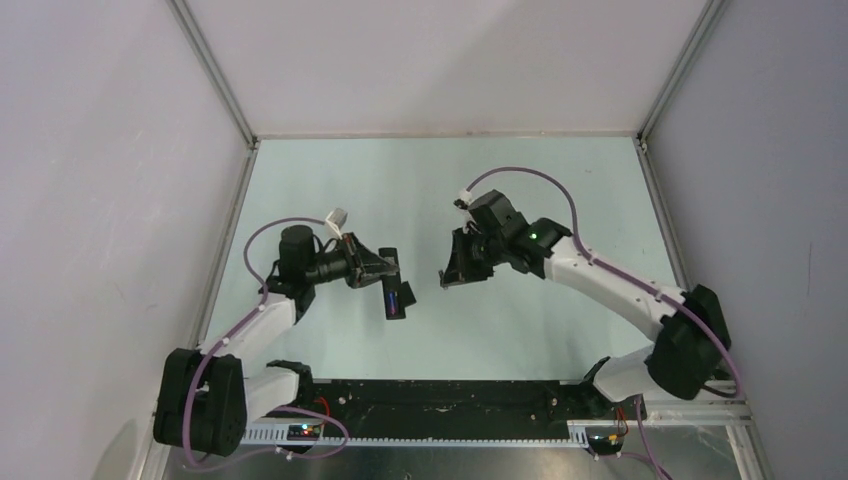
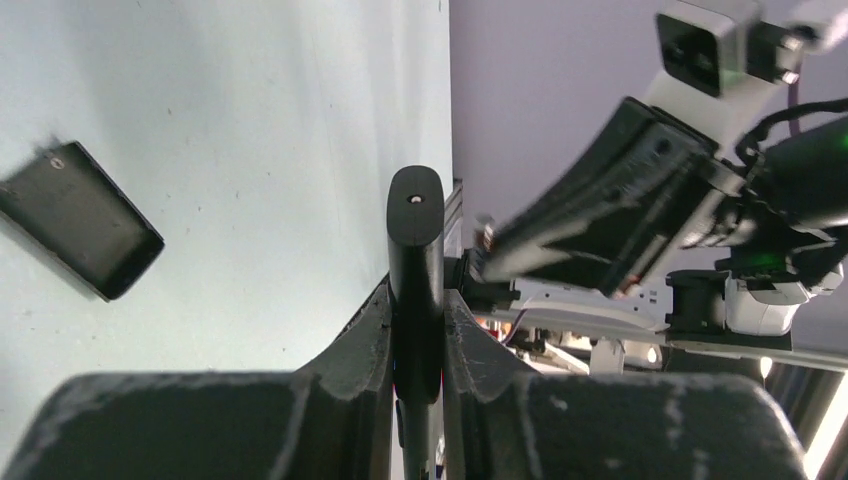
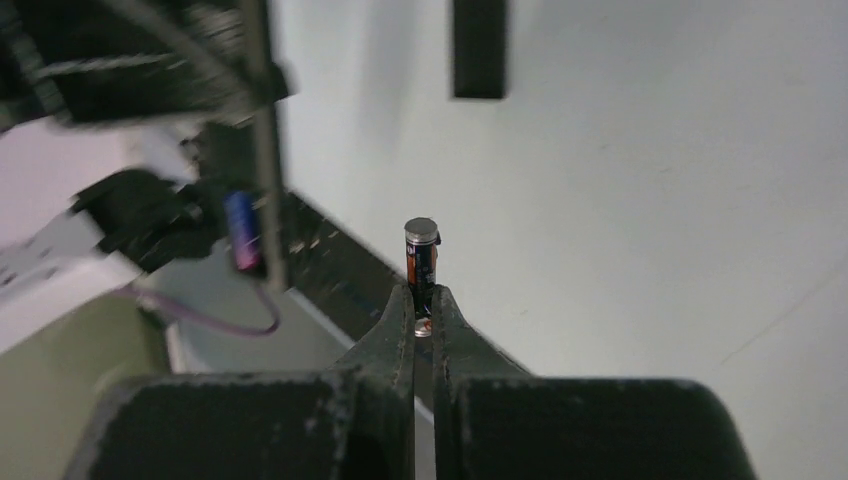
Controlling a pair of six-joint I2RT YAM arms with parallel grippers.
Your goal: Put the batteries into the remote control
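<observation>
My left gripper (image 2: 415, 300) is shut on the remote control (image 2: 416, 240), a slim black bar held edge-on above the table; from the top camera the remote control (image 1: 391, 287) hangs at the left gripper (image 1: 383, 270). A blue-purple battery (image 1: 408, 297) shows near one end of the remote and appears to sit in its recess; in the right wrist view that battery (image 3: 240, 240) lies against the thin edge of the remote (image 3: 265, 150). My right gripper (image 3: 421, 297) is shut on the dark battery (image 3: 421, 262), pale metal end outward. The right gripper (image 1: 450, 276) hovers just right of the remote.
A small loose black cover plate (image 2: 82, 232) lies flat on the pale green table (image 1: 440, 180), left of the remote in the left wrist view; the plate (image 3: 478, 48) also shows at the top of the right wrist view. White walls enclose the table on three sides.
</observation>
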